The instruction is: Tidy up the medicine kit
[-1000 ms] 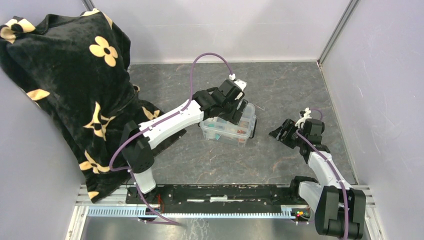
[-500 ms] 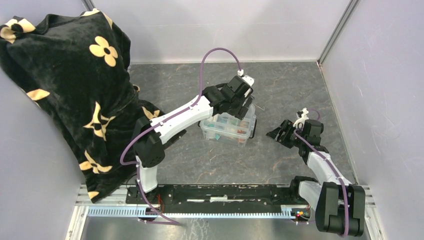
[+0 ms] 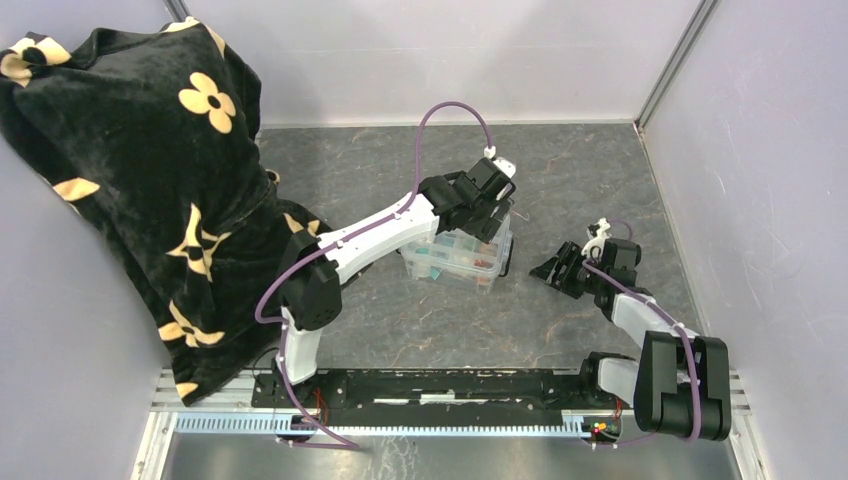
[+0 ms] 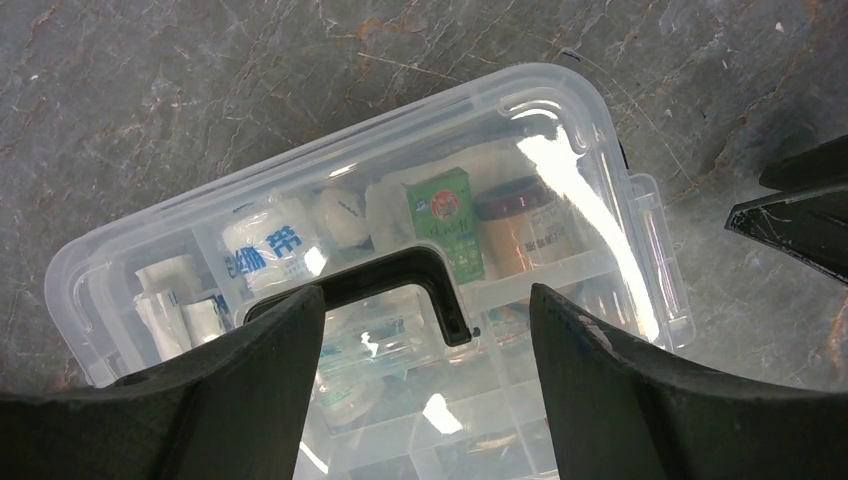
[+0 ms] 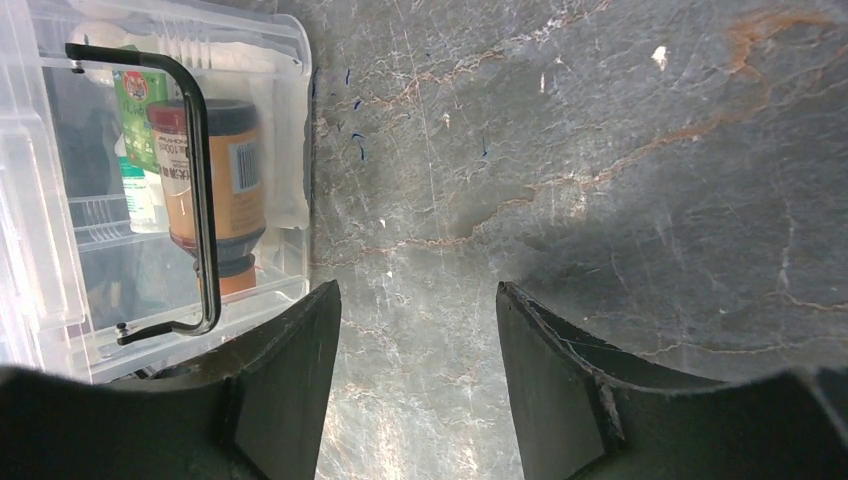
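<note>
Seemingly, left fingers [image 4: 240, 400] (spread) hover over medicine kit [image 4: 560, 130].

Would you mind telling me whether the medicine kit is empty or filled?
Filled: through the medicine kit's clear lid, a green carton, a brown jar and white rolls show.

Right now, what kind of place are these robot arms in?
Probably a robot test booth, not a home. Plain panel walls box in a grey table, the left arm and right arm are bolted to a rail, and one medicine kit sits out.
</note>
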